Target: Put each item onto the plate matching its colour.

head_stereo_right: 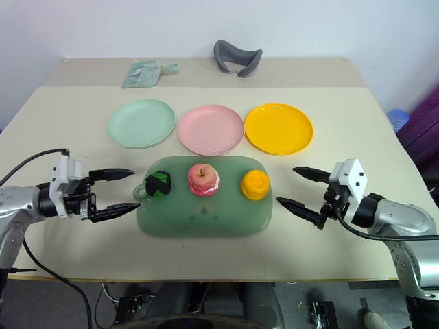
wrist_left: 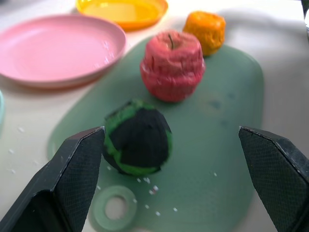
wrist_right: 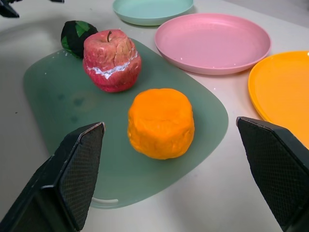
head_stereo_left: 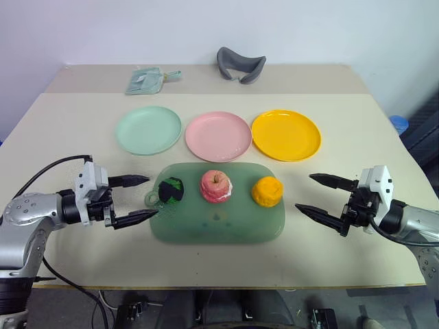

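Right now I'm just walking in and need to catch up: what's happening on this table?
Nothing is held yet. The left gripper and right gripper hover open either side of the green tray, where the green-black lump, apple and orange fruit sit. Behind it, the mint plate, pink plate and yellow-orange plate are empty.

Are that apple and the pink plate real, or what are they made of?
The apple looks like a toy, probably soft foam or rubber: matt, wrinkled skin with a pale cracked band around its middle. The pink plate looks like smooth moulded plastic, with a faint sheen and an even rim. Neither can be told for sure by look alone.
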Controlling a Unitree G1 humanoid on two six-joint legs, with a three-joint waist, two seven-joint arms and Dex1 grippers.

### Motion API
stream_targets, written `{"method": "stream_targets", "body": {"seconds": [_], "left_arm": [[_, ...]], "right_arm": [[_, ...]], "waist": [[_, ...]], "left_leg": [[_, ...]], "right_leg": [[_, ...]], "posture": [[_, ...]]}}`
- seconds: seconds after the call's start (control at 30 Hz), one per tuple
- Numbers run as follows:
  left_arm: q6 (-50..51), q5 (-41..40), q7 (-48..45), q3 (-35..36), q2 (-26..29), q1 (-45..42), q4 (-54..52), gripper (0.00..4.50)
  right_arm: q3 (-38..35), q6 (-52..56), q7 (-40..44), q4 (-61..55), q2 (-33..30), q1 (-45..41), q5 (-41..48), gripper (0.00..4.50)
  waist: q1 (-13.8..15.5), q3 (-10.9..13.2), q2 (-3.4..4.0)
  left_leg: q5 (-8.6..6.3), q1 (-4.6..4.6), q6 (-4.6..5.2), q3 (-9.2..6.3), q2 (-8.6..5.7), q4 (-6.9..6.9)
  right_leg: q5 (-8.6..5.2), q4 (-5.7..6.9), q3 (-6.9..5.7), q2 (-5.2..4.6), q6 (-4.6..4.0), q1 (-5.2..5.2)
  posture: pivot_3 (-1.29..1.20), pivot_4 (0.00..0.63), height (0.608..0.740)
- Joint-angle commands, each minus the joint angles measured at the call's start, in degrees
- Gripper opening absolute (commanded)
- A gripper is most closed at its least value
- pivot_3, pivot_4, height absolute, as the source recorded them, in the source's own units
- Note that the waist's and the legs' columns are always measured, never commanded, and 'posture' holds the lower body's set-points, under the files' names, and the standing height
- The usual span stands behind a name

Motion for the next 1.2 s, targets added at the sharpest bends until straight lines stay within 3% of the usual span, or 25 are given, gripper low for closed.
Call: {"method": "stream_targets", "body": {"seconds": [0.03,0.37,0.73,1.07,1.2], "left_arm": [[1.3,0.4,1.4,0.9,1.2,0.3,-2.4,4.5],[2.0,-0.2,2.8,1.0,0.5,0.5,-3.2,4.5],[0.7,0.6,7.6,-1.1,-4.6,-2.8,-5.2,4.5],[3.2,-0.4,10.3,-2.3,-6.6,-5.2,-7.2,4.5],[4.3,0.1,16.0,-1.7,-9.6,-6.9,-7.5,4.5]], "right_arm": [[0.2,-1.0,-0.4,-0.9,0.4,-0.7,0.0,4.46],[1.4,-0.8,-1.6,-1.1,0.4,-2.0,-0.8,4.46],[3.1,-1.6,-2.7,-2.5,1.6,-2.6,-1.3,4.46],[7.6,-2.0,-2.4,-3.6,2.9,-5.2,-1.2,4.46],[10.7,-2.5,-1.1,-3.1,3.0,-8.6,-2.1,4.46]], "waist": [[0.0,0.0,0.0],[0.0,0.0,0.0],[0.1,0.0,-0.01],[0.1,0.0,-0.01],[0.1,0.0,-0.02]], "left_leg": [[0.0,0.0,0.0,0.0,0.0,0.0],[0.0,0.0,-0.01,0.0,0.0,0.0],[0.02,0.0,-0.02,0.01,-0.02,0.02],[0.03,0.0,-0.04,0.02,-0.02,0.04],[0.02,0.01,-0.02,0.02,-0.02,0.1]], "right_leg": [[0.0,0.0,0.0,0.0,0.0,0.0],[0.0,0.0,0.0,0.0,0.0,0.0],[0.01,0.02,-0.01,0.0,0.02,0.02],[0.02,0.05,-0.02,0.07,0.03,0.02],[0.02,0.08,-0.02,0.09,0.04,0.05]], "posture": [[0.0,0.15,0.74],[0.0,0.15,0.74],[0.0,0.15,0.74],[0.0,0.15,0.74],[0.0,0.15,0.74]]}}
